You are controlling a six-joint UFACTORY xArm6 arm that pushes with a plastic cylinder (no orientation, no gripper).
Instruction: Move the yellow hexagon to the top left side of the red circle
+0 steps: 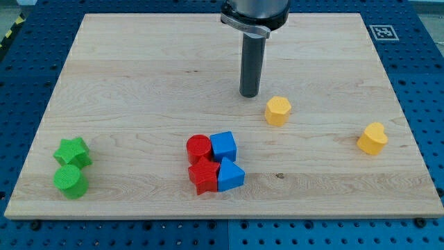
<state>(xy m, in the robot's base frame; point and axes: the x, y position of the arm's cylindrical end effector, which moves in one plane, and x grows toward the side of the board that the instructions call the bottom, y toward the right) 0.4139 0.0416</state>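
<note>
The yellow hexagon lies right of the board's middle. The red circle sits lower down, near the bottom centre, well to the hexagon's lower left. My tip stands on the board just up and to the left of the yellow hexagon, a small gap apart from it. The red circle touches a blue cube on its right and a red star-like block below it.
A blue triangle lies right of the red star-like block. A yellow heart sits at the view's right. A green star and a green circle lie at the lower left. The wooden board ends in blue pegboard.
</note>
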